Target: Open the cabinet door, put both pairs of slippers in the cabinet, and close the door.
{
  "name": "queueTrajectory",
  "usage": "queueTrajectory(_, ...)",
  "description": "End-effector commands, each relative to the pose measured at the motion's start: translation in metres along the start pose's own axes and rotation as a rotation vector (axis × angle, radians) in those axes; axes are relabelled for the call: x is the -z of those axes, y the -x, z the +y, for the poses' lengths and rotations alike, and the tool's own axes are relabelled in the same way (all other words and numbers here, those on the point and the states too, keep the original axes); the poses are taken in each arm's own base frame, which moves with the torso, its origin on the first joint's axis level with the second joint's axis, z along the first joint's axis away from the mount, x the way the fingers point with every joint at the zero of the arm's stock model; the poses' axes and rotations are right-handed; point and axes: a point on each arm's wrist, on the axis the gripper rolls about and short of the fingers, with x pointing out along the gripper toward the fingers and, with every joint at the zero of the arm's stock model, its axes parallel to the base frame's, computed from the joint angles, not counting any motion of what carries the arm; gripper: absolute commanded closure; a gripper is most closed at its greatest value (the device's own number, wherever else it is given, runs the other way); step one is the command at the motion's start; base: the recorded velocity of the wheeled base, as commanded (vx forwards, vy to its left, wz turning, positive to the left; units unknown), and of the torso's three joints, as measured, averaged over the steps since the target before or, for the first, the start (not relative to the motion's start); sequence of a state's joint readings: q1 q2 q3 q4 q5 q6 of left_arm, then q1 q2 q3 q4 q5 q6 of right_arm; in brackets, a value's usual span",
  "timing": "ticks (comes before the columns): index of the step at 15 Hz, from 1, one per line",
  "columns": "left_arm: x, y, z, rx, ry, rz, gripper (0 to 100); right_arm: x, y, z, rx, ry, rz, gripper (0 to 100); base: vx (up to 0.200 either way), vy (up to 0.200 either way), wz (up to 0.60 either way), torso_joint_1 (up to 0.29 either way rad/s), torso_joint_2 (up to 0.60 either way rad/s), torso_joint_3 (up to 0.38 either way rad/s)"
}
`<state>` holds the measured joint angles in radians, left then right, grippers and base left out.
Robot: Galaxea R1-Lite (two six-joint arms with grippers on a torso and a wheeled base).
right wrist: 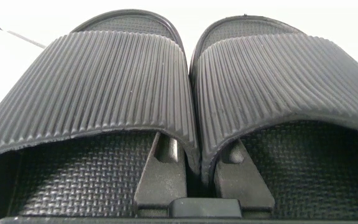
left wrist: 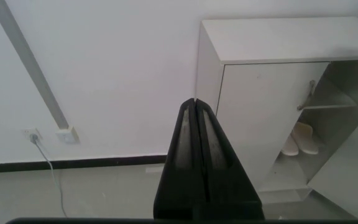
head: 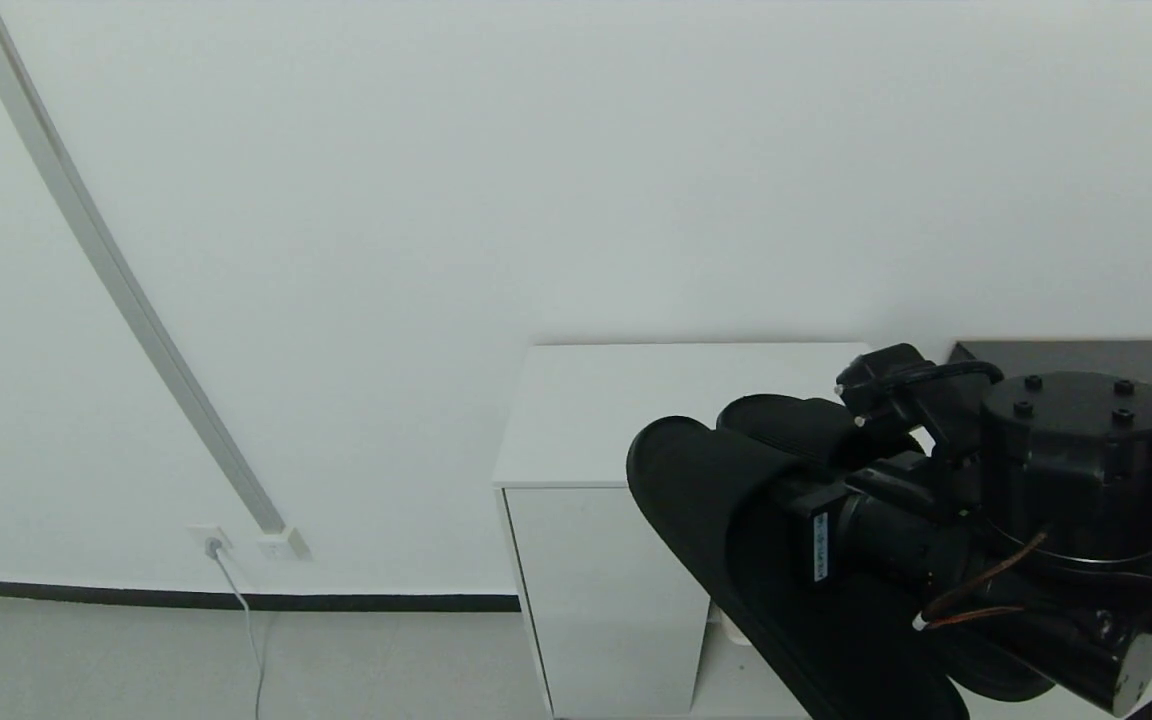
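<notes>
A pair of black slippers (head: 726,500) hangs in front of the white cabinet (head: 676,400), held by my right gripper (head: 826,480). In the right wrist view, the gripper (right wrist: 201,177) is shut on the two inner edges of the black slippers (right wrist: 117,74), with one finger (right wrist: 163,171) under each ribbed strap. The cabinet (left wrist: 278,37) stands with its right side open. A pair of white slippers (left wrist: 303,140) lies on its lower shelf. My left gripper (left wrist: 195,106) is shut with nothing in it and stays well to the left of the cabinet.
The cabinet's left door (head: 606,590) is closed. A wall socket with a hanging cable (head: 214,548) and a slanted conduit (head: 116,270) are on the wall to the left. A dark surface (head: 1086,360) adjoins the cabinet on the right.
</notes>
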<state>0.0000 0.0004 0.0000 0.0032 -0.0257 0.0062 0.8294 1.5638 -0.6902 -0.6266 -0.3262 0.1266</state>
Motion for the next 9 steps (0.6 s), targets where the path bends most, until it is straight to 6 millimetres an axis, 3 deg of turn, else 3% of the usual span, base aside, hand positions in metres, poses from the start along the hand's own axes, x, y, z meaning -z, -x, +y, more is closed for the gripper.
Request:
queueTrajectory(1,0.0000,-0.0001,0.0000,0.000,0.000,0.001,100,0.0018,-0.0018,0.0010,-0.001,0.004,0.007,100,0.000,0.000,0.00,0.000,0.00,0.000)
queueTrajectory(9,0.0000,0.0000,0.0000,-0.001,0.002,-0.001,100,0.0028,-0.0012,0.0009,0.004,0.008,0.009,100,0.000,0.000,0.00,0.000,0.00,0.000)
